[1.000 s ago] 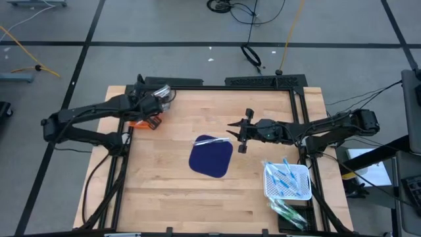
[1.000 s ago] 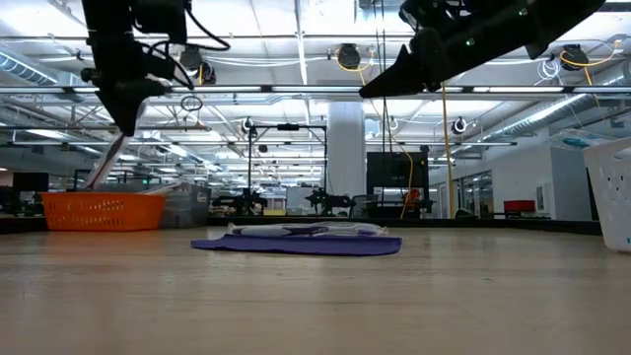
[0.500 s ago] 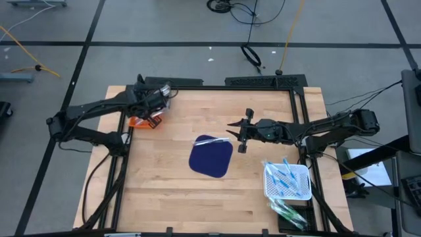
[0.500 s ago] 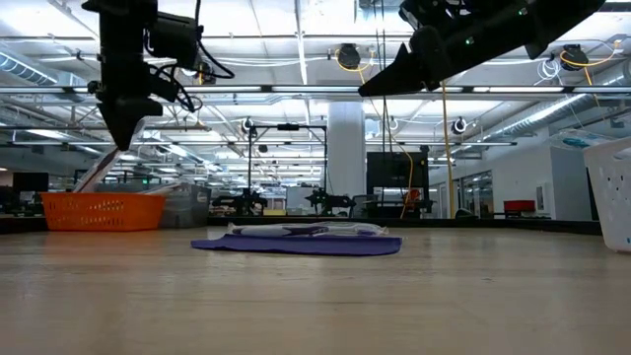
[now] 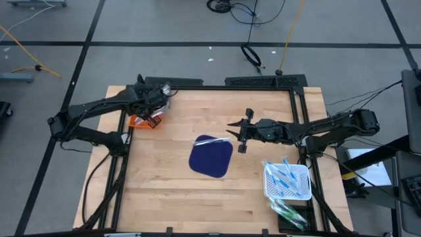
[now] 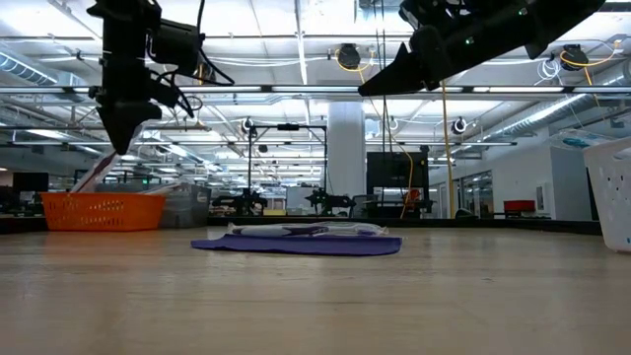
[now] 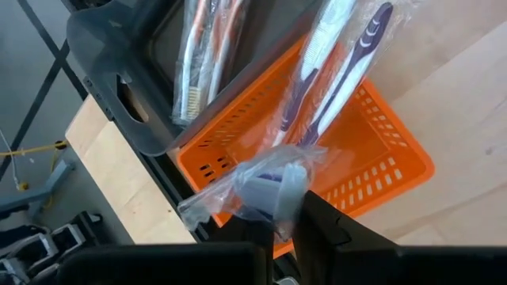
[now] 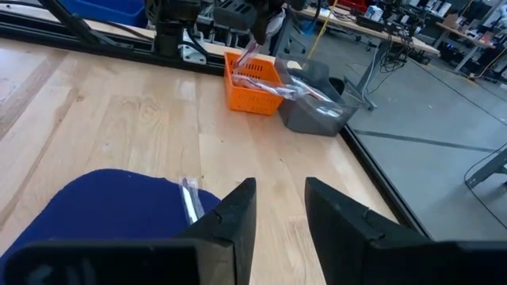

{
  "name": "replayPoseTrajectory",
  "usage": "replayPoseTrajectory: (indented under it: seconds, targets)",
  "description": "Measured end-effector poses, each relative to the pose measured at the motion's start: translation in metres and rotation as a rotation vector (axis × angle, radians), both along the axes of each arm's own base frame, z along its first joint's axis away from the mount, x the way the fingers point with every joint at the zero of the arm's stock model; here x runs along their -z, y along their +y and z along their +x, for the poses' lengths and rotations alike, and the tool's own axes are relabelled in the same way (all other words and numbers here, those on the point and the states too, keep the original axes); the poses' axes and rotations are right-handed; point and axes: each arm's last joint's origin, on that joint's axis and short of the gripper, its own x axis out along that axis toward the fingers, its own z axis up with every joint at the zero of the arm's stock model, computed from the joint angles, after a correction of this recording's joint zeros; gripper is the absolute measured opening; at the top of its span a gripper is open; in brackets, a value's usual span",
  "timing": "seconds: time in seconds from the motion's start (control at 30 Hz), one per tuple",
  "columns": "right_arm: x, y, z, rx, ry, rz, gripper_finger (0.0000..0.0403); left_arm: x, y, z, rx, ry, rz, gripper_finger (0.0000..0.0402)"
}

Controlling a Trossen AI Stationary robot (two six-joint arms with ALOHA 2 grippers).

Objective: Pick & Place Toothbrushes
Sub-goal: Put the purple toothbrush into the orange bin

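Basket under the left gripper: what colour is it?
Orange basket, slotted plastic walls; the left wrist view shows it best.

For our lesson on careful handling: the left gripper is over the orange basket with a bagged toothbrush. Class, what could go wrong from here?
1. The clear-bagged purple toothbrush leans steeply over the orange plastic basket's rim, so it may tip out when the left gripper lets go.
2. The clear wrapper looks caught at the gripper and might cling.

The high view looks straight down on the whole pale wooden worktop (image 5: 164,178). The low view sits at worktop level, facing the room behind. The left wrist view looks closely down on the orange plastic slotted basket (image 7: 380,162), also seen farther off in the right wrist view, which faces across the worktop.
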Motion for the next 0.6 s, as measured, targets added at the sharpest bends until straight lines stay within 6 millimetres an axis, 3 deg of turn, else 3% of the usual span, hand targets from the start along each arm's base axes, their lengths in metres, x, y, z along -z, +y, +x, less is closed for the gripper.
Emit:
replayPoseTrajectory:
  seconds: [0.33,0.6]
  targets:
    - [0.0,0.0,0.0,0.0,0.0,0.0,0.01,0.011,0.006,0.009,0.015,0.061,-0.009,0.0043]
    - [0.0,0.0,0.0,0.0,0.0,0.0,0.01,0.011,0.008,0.01,0.036,0.074,0.026,0.0134]
